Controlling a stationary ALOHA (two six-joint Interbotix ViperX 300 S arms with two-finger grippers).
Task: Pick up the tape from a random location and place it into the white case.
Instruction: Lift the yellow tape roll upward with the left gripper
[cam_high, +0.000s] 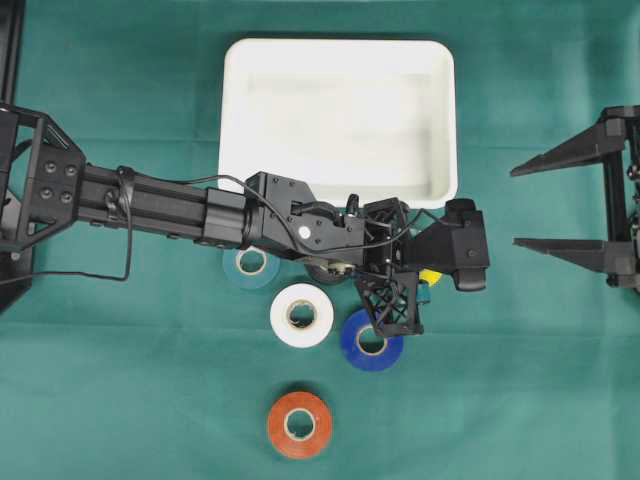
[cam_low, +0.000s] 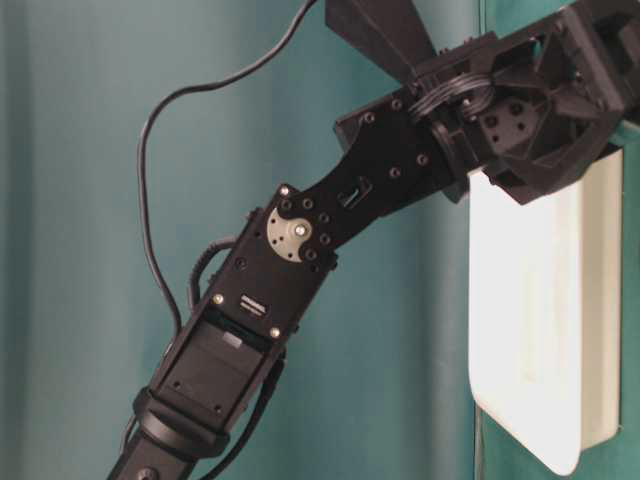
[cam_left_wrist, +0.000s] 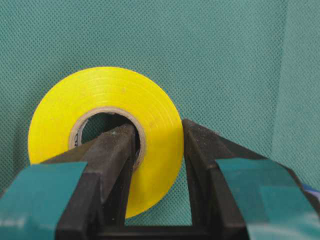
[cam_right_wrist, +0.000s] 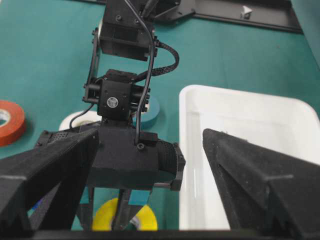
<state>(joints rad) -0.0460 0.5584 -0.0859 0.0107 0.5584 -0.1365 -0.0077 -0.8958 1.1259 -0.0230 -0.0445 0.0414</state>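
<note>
A yellow tape (cam_left_wrist: 100, 90) roll lies on the green cloth, and my left gripper (cam_left_wrist: 159, 132) is shut on its wall. One finger (cam_left_wrist: 112, 150) sits in the cardboard core and the other (cam_left_wrist: 200, 150) presses the outer rim. From overhead only a sliver of the yellow tape (cam_high: 430, 276) shows under the left wrist. It lies just below the near right corner of the white case (cam_high: 340, 120), which holds nothing. My right gripper (cam_high: 514, 206) hangs open at the right edge, nothing between its fingers, with the yellow tape (cam_right_wrist: 102, 215) and the white case (cam_right_wrist: 250, 120) off to its left.
Other rolls lie below the left arm: light blue (cam_high: 250, 265), white (cam_high: 301, 315), blue (cam_high: 372, 341) and orange (cam_high: 299, 424). The left forearm (cam_high: 160, 205) crosses the cloth from the left edge, along the case's near rim.
</note>
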